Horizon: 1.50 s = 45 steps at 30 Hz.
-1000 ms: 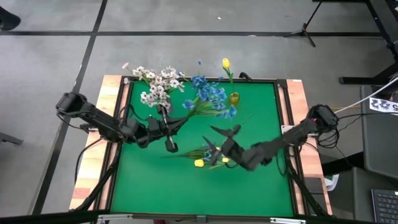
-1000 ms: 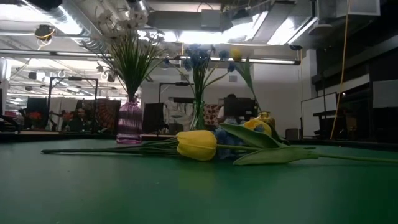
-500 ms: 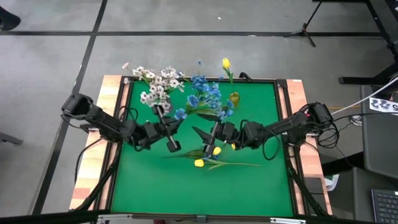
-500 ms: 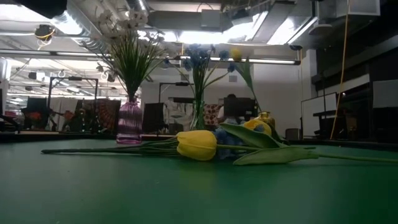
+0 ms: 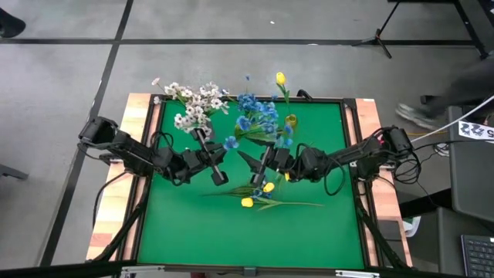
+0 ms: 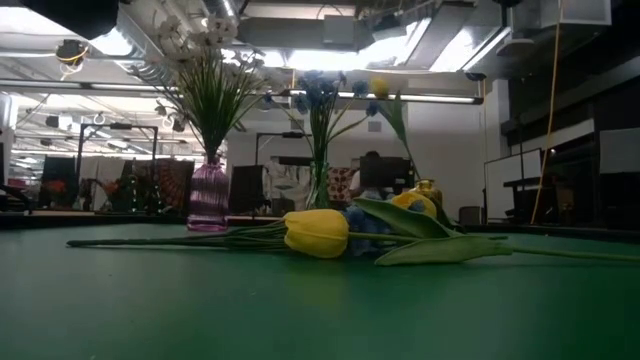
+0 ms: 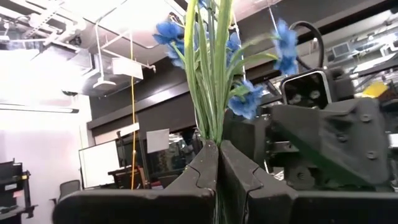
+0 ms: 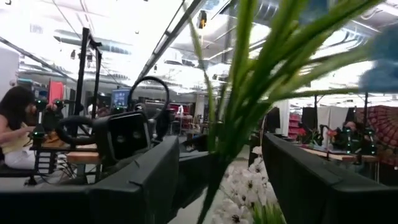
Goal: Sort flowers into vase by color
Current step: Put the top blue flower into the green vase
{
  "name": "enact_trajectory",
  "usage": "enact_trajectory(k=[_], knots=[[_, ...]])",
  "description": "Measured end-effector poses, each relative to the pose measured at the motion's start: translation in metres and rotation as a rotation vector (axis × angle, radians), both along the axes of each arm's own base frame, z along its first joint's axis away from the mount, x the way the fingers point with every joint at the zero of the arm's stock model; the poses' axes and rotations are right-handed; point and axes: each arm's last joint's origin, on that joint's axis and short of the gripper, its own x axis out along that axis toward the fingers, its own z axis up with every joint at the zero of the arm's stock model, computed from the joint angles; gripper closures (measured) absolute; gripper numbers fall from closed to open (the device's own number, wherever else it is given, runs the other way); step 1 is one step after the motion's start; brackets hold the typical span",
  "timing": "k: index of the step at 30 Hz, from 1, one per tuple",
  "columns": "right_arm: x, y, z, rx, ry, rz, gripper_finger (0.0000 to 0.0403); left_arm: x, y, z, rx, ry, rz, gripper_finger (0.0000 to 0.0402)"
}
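Observation:
My left gripper [image 5: 218, 171] [image 7: 217, 149] is shut on a blue flower sprig [image 7: 208, 74] [image 5: 231, 143] above the middle of the green table. My right gripper [image 5: 253, 164] [image 8: 217, 168] is open, facing the left one. Its fingers stand on either side of the sprig's green leaves [image 8: 239, 106] and do not touch them. Yellow tulips [image 5: 247, 202] [image 6: 316, 233] lie flat on the mat near the middle. A purple vase [image 6: 208, 195] holds white flowers [image 5: 193, 112]. A clear vase [image 6: 318, 185] holds blue flowers. My left gripper pinches the blue sprig's thin green stems [image 7: 210, 134] between its two shut fingertips. The fingers slant upward from the table's left side. The sprig stands up beyond the fingertips, clear of the table, with its blue blooms at the top.
A small yellow vase [image 5: 290, 121] with one yellow tulip [image 5: 281, 79] stands at the far edge beside the other vases. A black frame [image 5: 139, 193] borders the mat. The near half of the mat [image 5: 231, 239] is bare green.
My right gripper has risen from over the lying tulips, gone toward the far edge and the left gripper, and tipped upward. Its open fingers have come around the blue sprig. My left gripper has rolled in place, and the sprig has turned with it.

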Motion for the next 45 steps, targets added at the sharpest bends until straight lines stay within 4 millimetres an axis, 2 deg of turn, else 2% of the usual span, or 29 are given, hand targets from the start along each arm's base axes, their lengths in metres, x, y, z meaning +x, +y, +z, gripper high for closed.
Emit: enact_trajectory(k=[7, 16, 24, 29, 34, 45], knots=[[0.004, -0.014, 0.002, 0.024, -0.014, 0.043, 0.0173, 0.000, 0.000, 0.000, 0.018, 0.012, 0.011, 0.0401], [0.014, -0.012, 0.015, 0.008, 0.065, 0.046, 0.0173, 0.002, 0.006, 0.000, 0.025, 0.017, 0.031, 0.0401], [0.015, -0.020, 0.014, 0.048, 0.063, 0.010, 0.0173, 0.002, 0.006, -0.001, 0.038, 0.026, 0.040, 0.0401], [0.027, -0.029, 0.010, 0.081, 0.060, 0.019, 0.0173, 0.002, 0.006, -0.001, 0.040, 0.032, 0.050, 0.0401], [0.032, -0.030, 0.009, 0.085, 0.057, 0.021, 0.0175, 0.003, 0.006, -0.003, 0.060, 0.066, 0.074, 0.0401], [0.032, -0.030, 0.007, 0.069, 0.064, 0.002, 0.0251, 0.003, 0.006, -0.003, 0.050, 0.075, 0.097, 0.0401]])
